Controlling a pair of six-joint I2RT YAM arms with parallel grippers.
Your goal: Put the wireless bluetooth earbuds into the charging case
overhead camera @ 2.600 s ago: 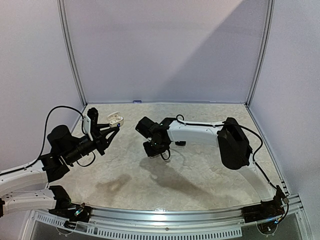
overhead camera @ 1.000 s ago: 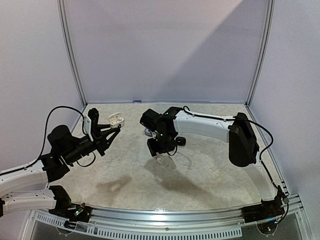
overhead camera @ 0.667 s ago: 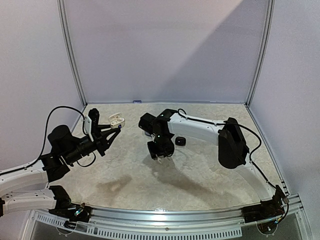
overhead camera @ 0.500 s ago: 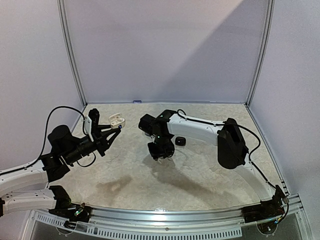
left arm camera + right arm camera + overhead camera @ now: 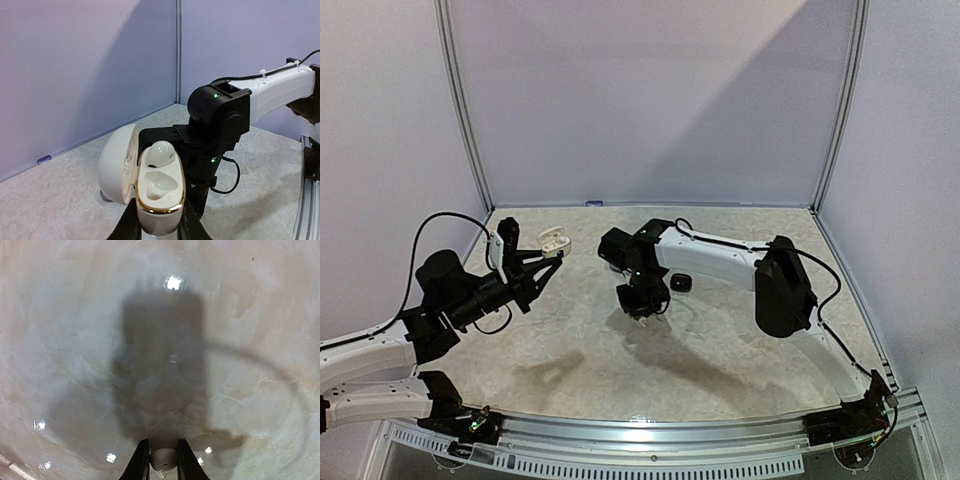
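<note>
The charging case is smooth, glossy white plastic, pebble-rounded, with a thin gold rim around its mouth. Its domed lid stands hinged open to one side. Inside are two moulded wells: the far one holds a seated earbud, white and egg-smooth, and the near well lies bare. The table is a polished, marble-veined beige slab that throws back glints of light.

Pale lilac wall panels in slim metal posts close the table's back and sides. The slab's middle and near part lie open around both arms. A small black rounded object sits on the table just beside the right wrist.

The left gripper holds the case upright, lifted off the table at the left, its black fingers clamped on the lower body. The right gripper points straight down at the table, its own shadow beneath it. A loose white earbud sits between its two fingers, which press close to both its sides (its underside is hidden). This bud is well apart from the case.
</note>
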